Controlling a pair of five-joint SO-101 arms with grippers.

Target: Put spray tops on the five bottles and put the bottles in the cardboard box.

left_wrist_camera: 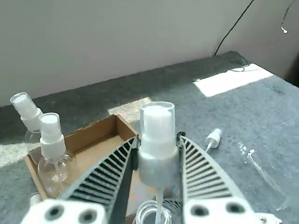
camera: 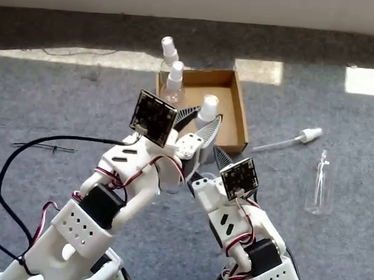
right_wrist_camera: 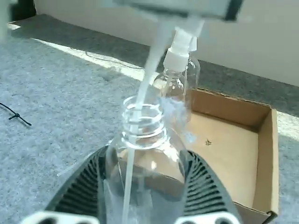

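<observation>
My left gripper [left_wrist_camera: 158,140] is shut on a white spray top [left_wrist_camera: 158,122] and holds it upright over the box's near edge [camera: 208,109]. The top's thin tube [right_wrist_camera: 140,116] hangs down into the open neck of a clear bottle [right_wrist_camera: 140,161]. My right gripper [right_wrist_camera: 145,156] is shut on that bottle's body just in front of the cardboard box [camera: 234,108]. In the high view the left gripper [camera: 206,116] sits right above the right gripper [camera: 204,168]. A capped bottle [camera: 175,78] stands in the box's back left corner, and another capped bottle [camera: 170,52] stands right behind it.
On the carpet to the right lie a loose spray top [camera: 305,136] with its tube and an empty clear bottle [camera: 319,184] on its side. A black cable [camera: 27,153] loops at the left, near a black tie [camera: 51,147].
</observation>
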